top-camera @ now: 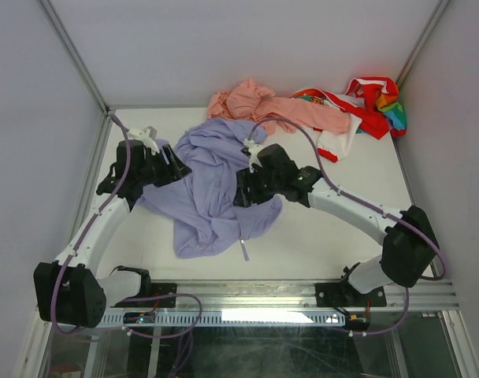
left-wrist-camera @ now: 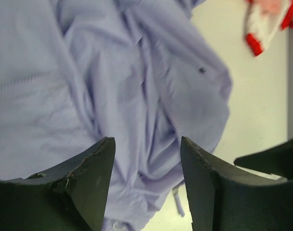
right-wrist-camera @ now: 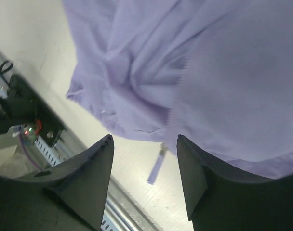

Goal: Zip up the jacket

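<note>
The lavender jacket (top-camera: 212,185) lies crumpled in the middle of the table. Its zipper teeth run down the fabric in the left wrist view (left-wrist-camera: 166,108) and the right wrist view (right-wrist-camera: 178,86). A lavender pull tab (top-camera: 244,250) sticks out at the near hem; it also shows in the right wrist view (right-wrist-camera: 156,168). My left gripper (top-camera: 170,169) is open and empty at the jacket's left edge, over the fabric (left-wrist-camera: 145,144). My right gripper (top-camera: 243,193) is open and empty over the jacket's right side (right-wrist-camera: 144,142).
A salmon-pink garment (top-camera: 263,106) and a red-white multicoloured garment (top-camera: 365,106) lie at the back right. Grey walls close the table on the left, back and right. A metal rail (top-camera: 302,295) with cables runs along the near edge.
</note>
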Controlling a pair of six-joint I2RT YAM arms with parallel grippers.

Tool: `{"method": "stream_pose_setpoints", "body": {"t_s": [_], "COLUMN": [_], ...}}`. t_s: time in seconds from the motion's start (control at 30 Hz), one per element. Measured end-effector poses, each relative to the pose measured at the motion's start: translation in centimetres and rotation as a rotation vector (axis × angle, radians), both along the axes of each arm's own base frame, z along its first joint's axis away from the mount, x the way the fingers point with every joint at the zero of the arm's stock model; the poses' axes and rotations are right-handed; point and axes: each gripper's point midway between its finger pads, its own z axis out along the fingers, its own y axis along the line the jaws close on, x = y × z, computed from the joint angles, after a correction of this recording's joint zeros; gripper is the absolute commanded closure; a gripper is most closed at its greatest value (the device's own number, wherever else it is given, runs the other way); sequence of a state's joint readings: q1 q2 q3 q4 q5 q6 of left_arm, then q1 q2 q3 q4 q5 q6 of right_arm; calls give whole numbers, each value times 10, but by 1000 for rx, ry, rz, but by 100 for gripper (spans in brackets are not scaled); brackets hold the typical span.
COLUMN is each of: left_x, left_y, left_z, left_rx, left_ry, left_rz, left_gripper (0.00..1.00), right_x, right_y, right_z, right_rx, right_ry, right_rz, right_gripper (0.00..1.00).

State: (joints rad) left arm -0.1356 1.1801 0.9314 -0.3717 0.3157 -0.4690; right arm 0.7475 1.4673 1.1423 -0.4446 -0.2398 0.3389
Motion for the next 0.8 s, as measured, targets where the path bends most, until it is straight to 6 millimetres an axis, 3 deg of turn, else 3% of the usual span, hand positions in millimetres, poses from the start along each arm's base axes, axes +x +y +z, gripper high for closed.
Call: {"method": "stream_pose_setpoints", "body": {"t_s": [0.2, 0.33, 0.43, 0.63, 0.8], "left_x": [-49, -58, -55, -54, -46], "left_y": [15, 25, 29, 42, 50], "left_z": [-81, -100, -110, -139, -134], "left_rx": [55, 96, 121, 179, 206], "left_ry": [239, 302, 328, 414, 400], "left_rz": [56, 94, 116, 165, 203], "left_gripper": [41, 39, 38, 37, 36], "right_x": [-54, -64, -61, -48, -32], "right_y": [55, 70, 66, 38, 15], "right_z": [-19, -47, -70, -111, -124], "right_rx": [30, 7, -37, -139, -179], "right_ry": [64, 124, 155, 198, 209], "right_rz": [165, 188, 161, 45, -45], "right_gripper": [44, 44, 44, 44, 44]}}
